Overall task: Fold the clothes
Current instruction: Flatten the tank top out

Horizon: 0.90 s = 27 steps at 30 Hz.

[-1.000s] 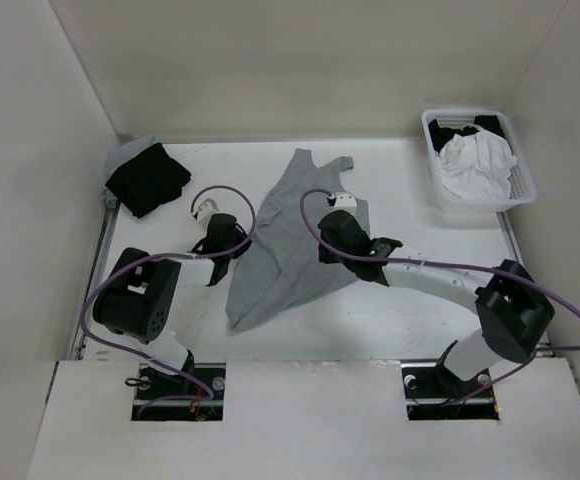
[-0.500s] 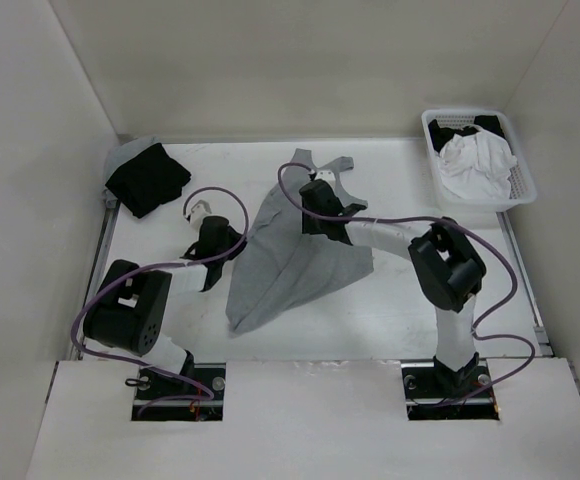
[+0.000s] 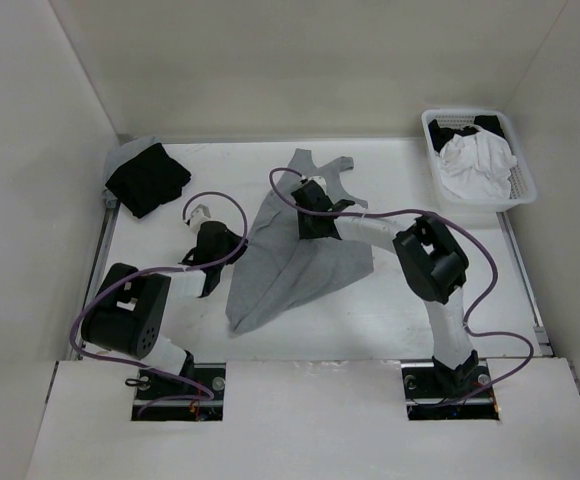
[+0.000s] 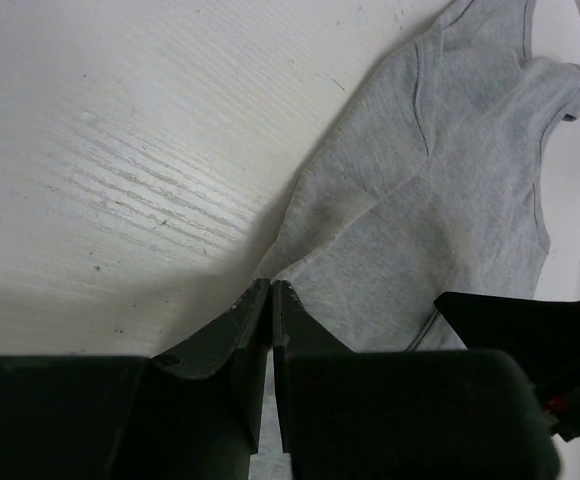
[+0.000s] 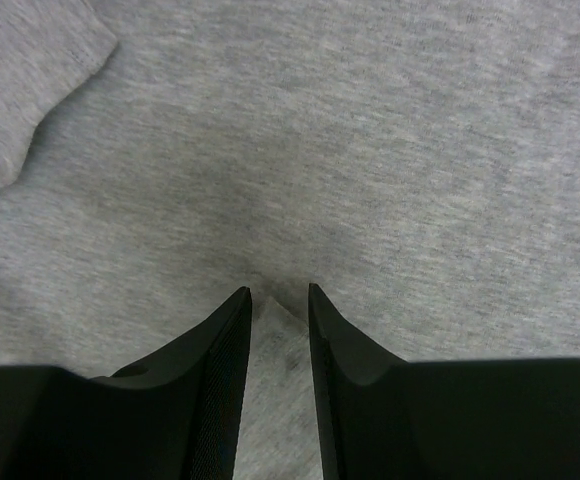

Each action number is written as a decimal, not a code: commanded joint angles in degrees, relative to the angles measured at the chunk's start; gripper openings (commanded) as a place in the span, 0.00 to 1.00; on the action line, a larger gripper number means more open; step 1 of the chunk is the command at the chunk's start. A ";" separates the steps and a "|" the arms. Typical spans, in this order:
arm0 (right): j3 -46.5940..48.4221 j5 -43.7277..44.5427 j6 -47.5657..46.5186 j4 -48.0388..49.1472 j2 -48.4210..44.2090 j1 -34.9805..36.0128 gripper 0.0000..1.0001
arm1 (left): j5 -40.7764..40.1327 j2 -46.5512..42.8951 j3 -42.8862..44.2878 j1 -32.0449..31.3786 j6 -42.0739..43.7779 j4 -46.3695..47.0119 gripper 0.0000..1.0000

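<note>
The clothes, a grey tank top [image 3: 290, 260], lie rumpled mid-table, straps toward the back and a narrow end toward the front. My left gripper [image 3: 236, 248] is at the left edge of the clothes. In the left wrist view the left gripper [image 4: 270, 283] is shut, with the raised edge of the grey fabric [image 4: 450, 180] coming to a point at its tips. My right gripper [image 3: 306, 205] rests on the upper part, just below the straps. Seen from its wrist, the right gripper [image 5: 278, 290] is open, pressed onto the cloth [image 5: 370, 150], with a small ridge of fabric between its fingers.
A white basket [image 3: 518, 192] at the back right holds a white garment [image 3: 475, 165] and a black one. A folded black garment [image 3: 148, 178] lies on a grey piece at the back left. White walls enclose the table on three sides.
My right arm came down onto the cloth just below the straps and its jaws opened. The left gripper stayed shut at the left edge, shifting slightly.
</note>
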 commanded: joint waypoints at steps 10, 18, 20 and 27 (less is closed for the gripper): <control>0.03 3.51 1.78 -0.32 -3.10 0.84 0.18 | 3.20 1.15 -0.90 1.06 -2.28 5.71 0.05; -4.45 5.45 3.00 1.61 -7.67 1.98 0.09 | 3.02 1.33 -0.90 1.41 -2.28 5.71 0.05; -6.99 6.59 3.44 3.10 -9.95 2.50 0.08 | 2.94 1.42 -0.90 1.50 -2.28 5.71 0.05; -14.73 7.30 4.50 5.83 -15.24 4.35 0.14 | 2.85 2.12 -0.46 1.59 -2.28 5.71 0.05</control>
